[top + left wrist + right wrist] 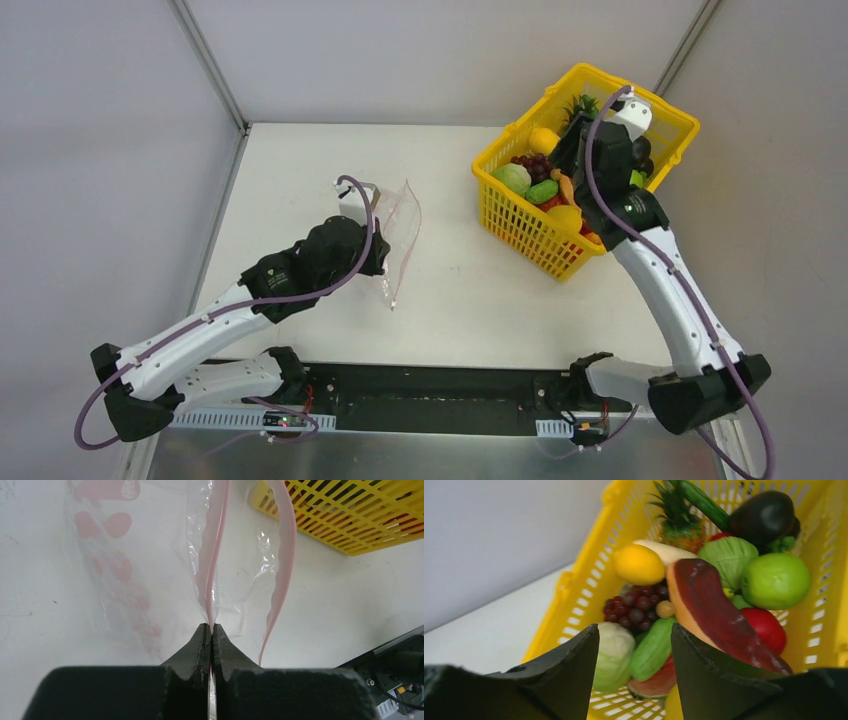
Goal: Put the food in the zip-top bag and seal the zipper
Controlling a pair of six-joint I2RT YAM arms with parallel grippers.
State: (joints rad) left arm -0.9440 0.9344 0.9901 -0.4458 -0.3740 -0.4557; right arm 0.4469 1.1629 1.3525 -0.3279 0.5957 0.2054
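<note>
The clear zip-top bag (402, 232) lies left of centre on the table, its mouth held up. My left gripper (211, 627) is shut on one side of the pink zipper (216, 555); the other side (286, 550) hangs free to the right. The food fills the yellow basket: a pale cabbage (615, 655), green cucumber (653, 649), purple grapes (636, 607), a lemon (640, 565), a green apple (775, 580) and a red tomato (768, 628). My right gripper (635, 630) hovers open over the basket, above the cabbage and cucumber, holding nothing.
The yellow lattice basket (520, 222) stands at the back right of the white table (470, 300), about a hand's width from the bag. Its rim (569, 605) rises on my right gripper's left. Grey walls close in the table's back and sides.
</note>
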